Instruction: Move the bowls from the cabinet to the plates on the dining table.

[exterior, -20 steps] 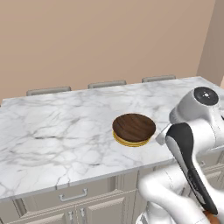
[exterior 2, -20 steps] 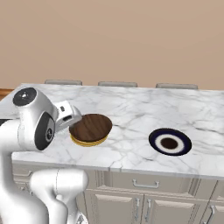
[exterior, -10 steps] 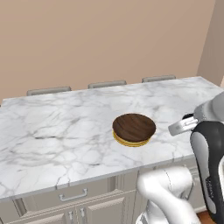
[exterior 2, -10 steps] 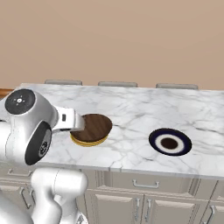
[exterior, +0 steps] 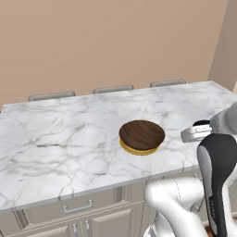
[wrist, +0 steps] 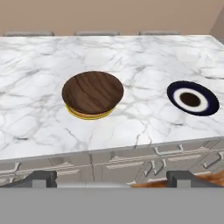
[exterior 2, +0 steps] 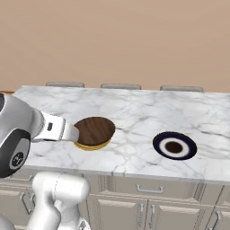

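Note:
The dark brown wood-grain bowl [exterior: 141, 134] [exterior 2: 94, 130] [wrist: 92, 92] sits on the yellow plate [exterior: 138, 151] [wrist: 87, 116], near the front of the marble dining table [exterior: 55, 139] [exterior 2: 134, 108] [wrist: 35, 87]. To its right lies the white plate with a dark rim [exterior 2: 158, 143] [wrist: 175, 94], with no bowl on it. My gripper [wrist: 113, 179] is open and holds nothing. It hangs back from the table's front edge, facing the bowl, and touches nothing. The cabinet is in view.
Three chair backs [exterior: 113, 89] [exterior 2: 120, 86] line the table's far edge, before a beige wall. Drawer fronts with small handles [wrist: 127, 164] run along the table's near side, just below my hand.
The arm has drawn back from the bowl toward the table's near edge and sunk lower. Bowl and plates have stayed where they were. The jaws have stayed wide.

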Robot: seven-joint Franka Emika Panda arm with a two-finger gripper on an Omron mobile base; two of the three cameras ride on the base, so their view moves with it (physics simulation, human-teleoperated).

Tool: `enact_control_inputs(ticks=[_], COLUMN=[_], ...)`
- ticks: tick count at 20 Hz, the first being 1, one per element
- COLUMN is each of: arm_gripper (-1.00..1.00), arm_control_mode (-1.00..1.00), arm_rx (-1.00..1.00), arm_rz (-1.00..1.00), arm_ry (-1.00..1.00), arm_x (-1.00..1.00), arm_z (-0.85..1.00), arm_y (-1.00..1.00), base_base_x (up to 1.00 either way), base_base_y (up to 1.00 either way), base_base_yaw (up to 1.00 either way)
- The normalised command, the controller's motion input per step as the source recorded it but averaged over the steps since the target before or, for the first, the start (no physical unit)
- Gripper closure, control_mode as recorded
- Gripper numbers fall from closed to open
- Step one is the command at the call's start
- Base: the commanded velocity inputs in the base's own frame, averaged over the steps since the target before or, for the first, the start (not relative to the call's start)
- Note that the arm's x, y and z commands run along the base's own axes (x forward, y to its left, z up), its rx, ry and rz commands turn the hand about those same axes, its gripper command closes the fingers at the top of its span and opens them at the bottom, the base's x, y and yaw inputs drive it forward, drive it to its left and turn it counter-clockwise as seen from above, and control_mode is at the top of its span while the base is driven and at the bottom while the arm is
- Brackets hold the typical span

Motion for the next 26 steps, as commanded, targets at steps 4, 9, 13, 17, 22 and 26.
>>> enact_control_inputs(ticks=[4,9,13,17,22,26], arm_gripper=[-1.0,-1.0,-1.0,-1.0,-1.0,-1.0], arm_control_mode=[-1.0,-1.0,1.0,1.0,1.0,1.0], arm_rx=[0.16,0.12,0.0,0.0,0.0,0.0], arm_rz=[0.0,0.0,0.0,0.0,0.0,0.0], arm_ry=[0.02,0.03,0.0,0.0,0.0,0.0], arm_x=[0.43,0.34,0.03,0.0,0.0,0.0], arm_z=[0.0,0.0,-0.06,0.0,0.0,0.0], arm_y=[-0.52,-0.31,-0.02,0.0,0.0,0.0], base_base_x=[0.0,0.0,0.0,-0.34,-0.6,-0.46], base_base_y=[0.0,0.0,-0.02,-0.23,-0.87,-0.96], base_base_yaw=[0.0,0.0,0.0,0.0,0.0,0.0])
